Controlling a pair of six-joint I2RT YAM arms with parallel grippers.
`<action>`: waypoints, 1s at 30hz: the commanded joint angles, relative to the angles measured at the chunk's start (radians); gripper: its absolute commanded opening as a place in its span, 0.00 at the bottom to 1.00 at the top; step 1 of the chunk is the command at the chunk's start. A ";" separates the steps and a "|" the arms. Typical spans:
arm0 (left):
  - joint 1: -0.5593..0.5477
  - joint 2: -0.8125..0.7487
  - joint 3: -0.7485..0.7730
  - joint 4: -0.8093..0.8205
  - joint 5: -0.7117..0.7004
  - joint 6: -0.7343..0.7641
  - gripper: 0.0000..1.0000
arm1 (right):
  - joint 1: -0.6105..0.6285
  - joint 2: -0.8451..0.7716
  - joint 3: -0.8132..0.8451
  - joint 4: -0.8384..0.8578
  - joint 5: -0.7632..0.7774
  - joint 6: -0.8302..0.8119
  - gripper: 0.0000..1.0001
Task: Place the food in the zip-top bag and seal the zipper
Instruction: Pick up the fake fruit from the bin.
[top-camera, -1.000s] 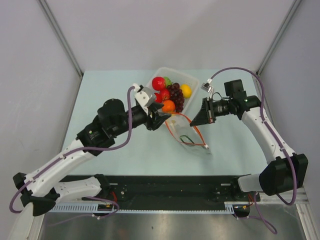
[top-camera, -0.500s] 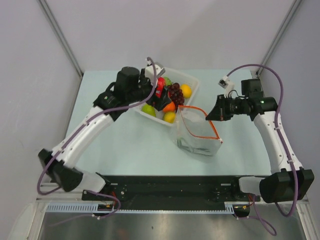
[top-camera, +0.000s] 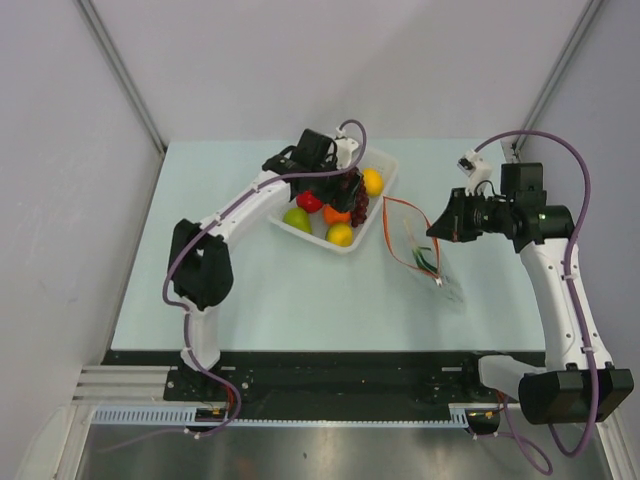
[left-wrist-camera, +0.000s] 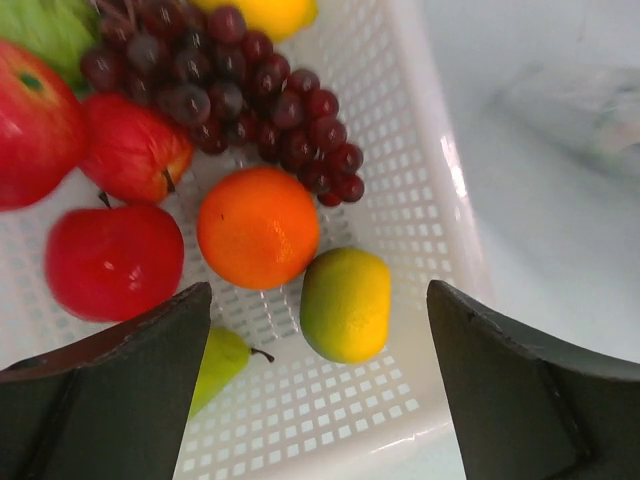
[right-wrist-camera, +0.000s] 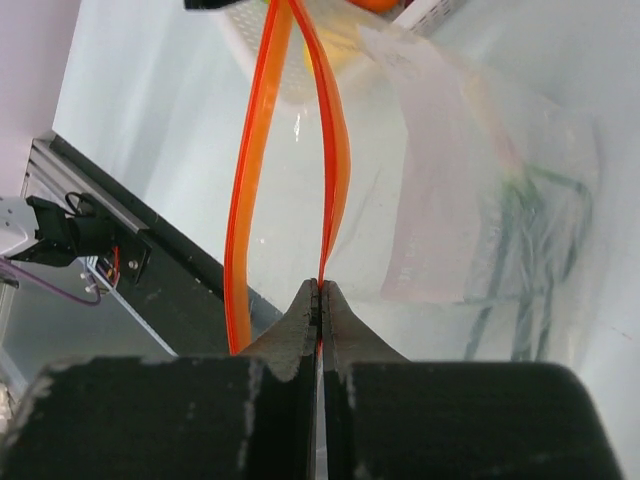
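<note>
My two bases sit at the near edge on a black rail (top-camera: 330, 372). Past it the pale green table (top-camera: 220, 290) runs smooth and matte. To the right, my right claw (right-wrist-camera: 320, 292) is clenched on the zipper (right-wrist-camera: 250, 190) of the zip-top bag (top-camera: 415, 240), pinching one orange-red lip so the mouth gapes. The clear pouch slants down toward the table, just right of the tray, with a green onion (top-camera: 428, 262) inside it. Farther off, my left claw (left-wrist-camera: 318, 295) hangs released over the white perforated tray (left-wrist-camera: 425, 200), fingers spread wide and gripping nothing. Below it an orange (left-wrist-camera: 258, 227) touches a yellow-green fruit (left-wrist-camera: 345, 304), with red apples (left-wrist-camera: 115, 262) to one side and a dark grape bunch (left-wrist-camera: 250, 100) beyond. Grey wall panels (top-camera: 300, 60) enclose the table on three sides.
</note>
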 joint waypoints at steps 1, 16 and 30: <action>0.006 -0.002 -0.051 0.048 -0.051 -0.071 0.91 | -0.007 -0.040 -0.018 0.036 0.003 0.042 0.00; 0.005 0.170 -0.057 0.125 -0.143 -0.197 0.92 | 0.024 0.008 -0.159 0.234 -0.097 0.191 0.00; 0.005 0.066 -0.118 0.238 -0.129 -0.206 0.59 | 0.056 0.016 -0.137 0.273 -0.097 0.193 0.00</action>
